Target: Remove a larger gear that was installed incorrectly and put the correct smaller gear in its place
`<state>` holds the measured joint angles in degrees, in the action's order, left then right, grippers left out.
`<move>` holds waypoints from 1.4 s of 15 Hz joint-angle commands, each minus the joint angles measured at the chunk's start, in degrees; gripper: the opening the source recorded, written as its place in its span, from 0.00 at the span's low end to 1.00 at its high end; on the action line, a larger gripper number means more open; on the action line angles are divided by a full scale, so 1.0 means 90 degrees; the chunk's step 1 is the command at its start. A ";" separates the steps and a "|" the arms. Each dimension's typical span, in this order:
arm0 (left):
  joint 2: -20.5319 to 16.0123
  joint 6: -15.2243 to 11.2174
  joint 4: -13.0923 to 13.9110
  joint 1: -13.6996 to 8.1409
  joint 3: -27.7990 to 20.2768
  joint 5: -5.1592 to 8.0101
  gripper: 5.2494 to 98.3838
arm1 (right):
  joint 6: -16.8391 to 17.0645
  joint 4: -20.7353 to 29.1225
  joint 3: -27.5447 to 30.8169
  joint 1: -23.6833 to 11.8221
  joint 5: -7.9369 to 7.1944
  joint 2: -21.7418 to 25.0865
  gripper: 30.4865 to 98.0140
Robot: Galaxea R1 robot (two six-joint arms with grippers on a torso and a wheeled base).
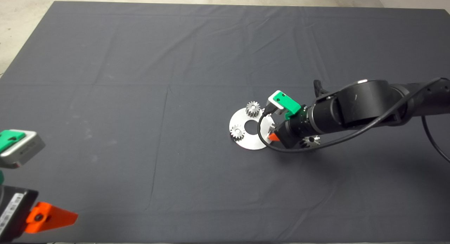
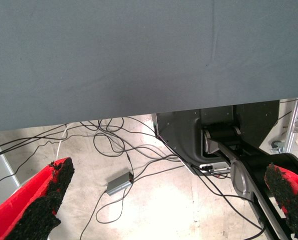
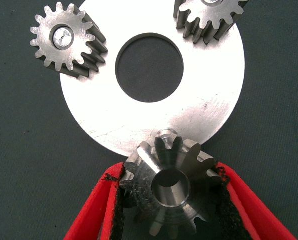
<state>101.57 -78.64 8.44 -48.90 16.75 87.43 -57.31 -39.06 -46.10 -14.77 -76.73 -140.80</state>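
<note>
Now gripping the smaller gear (image 3: 169, 192) between the right hand's (image 3: 171, 200) padded fingers (image 3: 114, 200) at the rim of the silver disc (image 3: 188, 120), two small silver gears (image 3: 64, 42) sitting beyond; larger gear (image 1: 311, 141) lying just behind; left hand (image 2: 163, 200) waiting spread apart
</note>
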 commanded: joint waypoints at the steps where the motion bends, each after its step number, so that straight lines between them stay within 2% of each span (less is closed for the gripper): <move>1: -0.0020 -0.0005 0.0069 -0.0026 -0.0076 0.0227 1.00 | -0.0021 -0.0008 -0.0012 -0.0107 0.0039 -0.0015 0.15; 16: -0.0030 -0.0007 0.0069 -0.0026 -0.0076 0.0227 1.00 | -0.0058 -0.0601 -0.0286 0.0171 0.0029 -0.0113 0.15; 21: -0.0030 -0.0012 0.0069 -0.0026 -0.0076 0.0227 1.00 | -0.0107 -0.0650 -0.0374 0.0176 0.0029 -0.0191 0.15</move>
<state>101.43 -78.64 8.44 -48.90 16.75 87.43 -57.93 -42.69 -48.73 -12.35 -76.57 -141.79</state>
